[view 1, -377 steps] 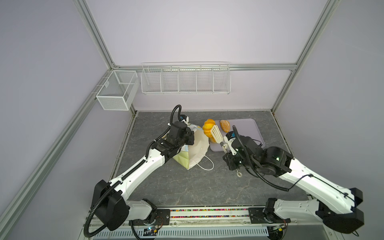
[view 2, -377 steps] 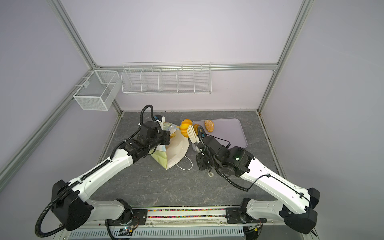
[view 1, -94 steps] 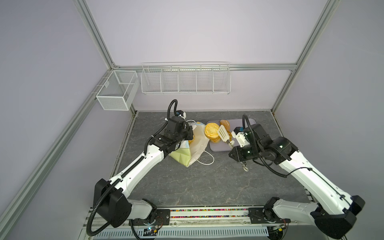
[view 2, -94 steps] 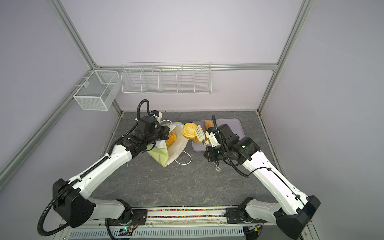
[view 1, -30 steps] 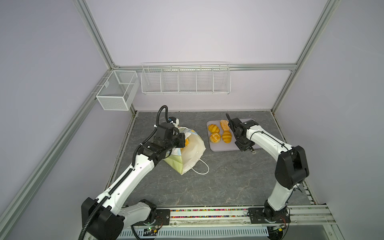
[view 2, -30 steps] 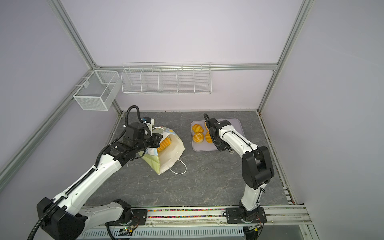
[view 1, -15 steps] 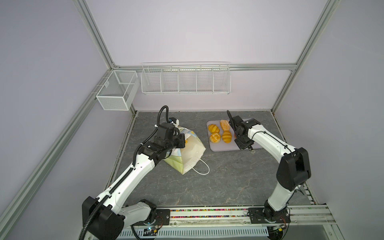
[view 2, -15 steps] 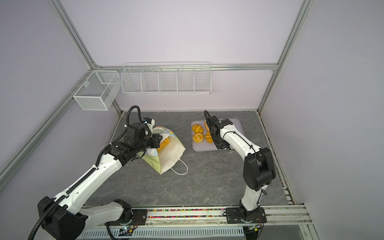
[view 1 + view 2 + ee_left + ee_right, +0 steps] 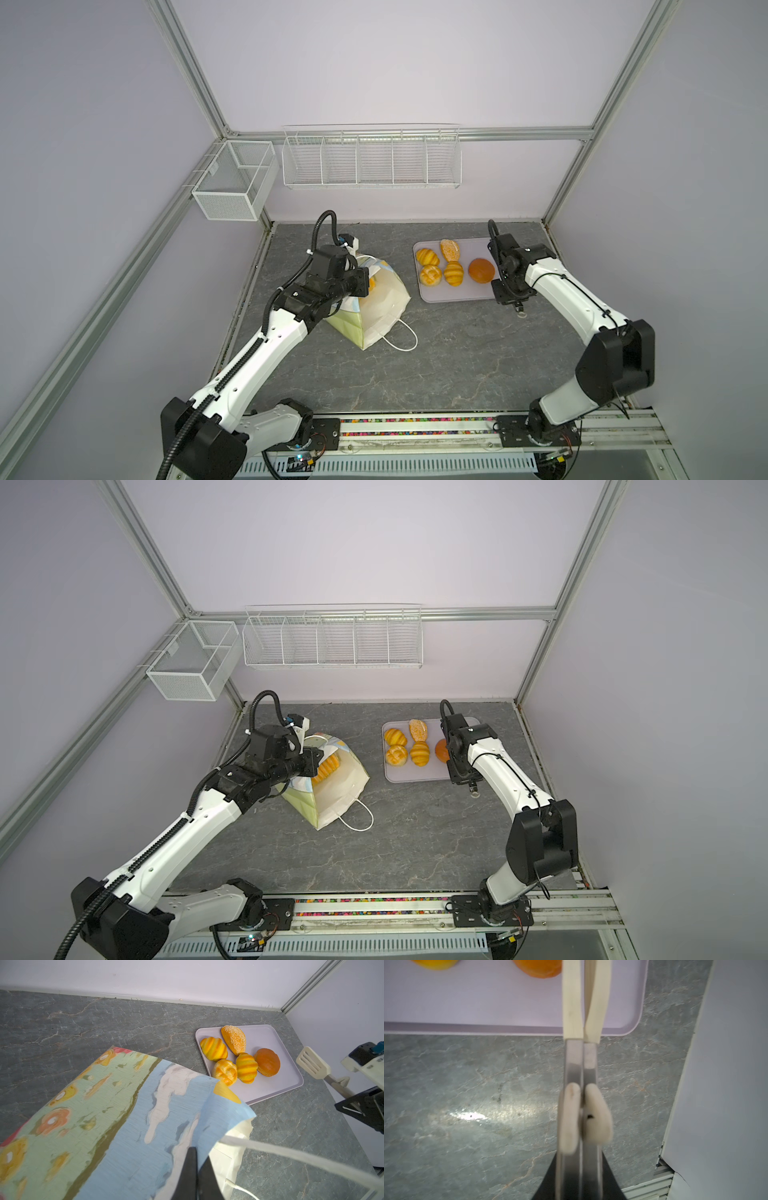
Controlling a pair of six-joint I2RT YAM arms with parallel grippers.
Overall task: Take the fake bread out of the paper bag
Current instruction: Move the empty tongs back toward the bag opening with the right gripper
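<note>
- In both top views the left end effector [image 9: 366,286] is clenched on the upper rim of the paper bag [image 9: 384,300]. The bag sits slumped and tilted on the bench [image 9: 436,365] directly below it.
- In a top view, some of the fake bread [image 9: 327,768] shows as striped orange just inside the bag's mouth, right beside the left end effector.
- The right end effector [image 9: 512,296] is grasping a pair of tongs [image 9: 473,794], and a corner of the lilac tray [image 9: 461,293] lies just below it. Five more pieces of bread lie on the tray on its bag-ward side, with the smooth round bun [image 9: 481,270] nearest it.
- In the left wrist view, the black fingers [image 9: 189,1172] are pressed together on the edge of the bag's blue-sky face [image 9: 124,1115]. A white cord handle [image 9: 291,1151] passes just beside them.
- A yellow patch of the bag's print shows at the rim a little ahead of those fingers. The tray [image 9: 270,1039] and its five pieces sit farther ahead, well apart from them.
- In the right wrist view, the right end effector [image 9: 580,1184] squeezes the metal arms of the tongs [image 9: 580,1064] together, with nothing between the cream tips.
- The tips reach out from it over the tray's corner [image 9: 488,1001]. The orange bun [image 9: 539,968] is close beside them, and whether they touch cannot be told.
</note>
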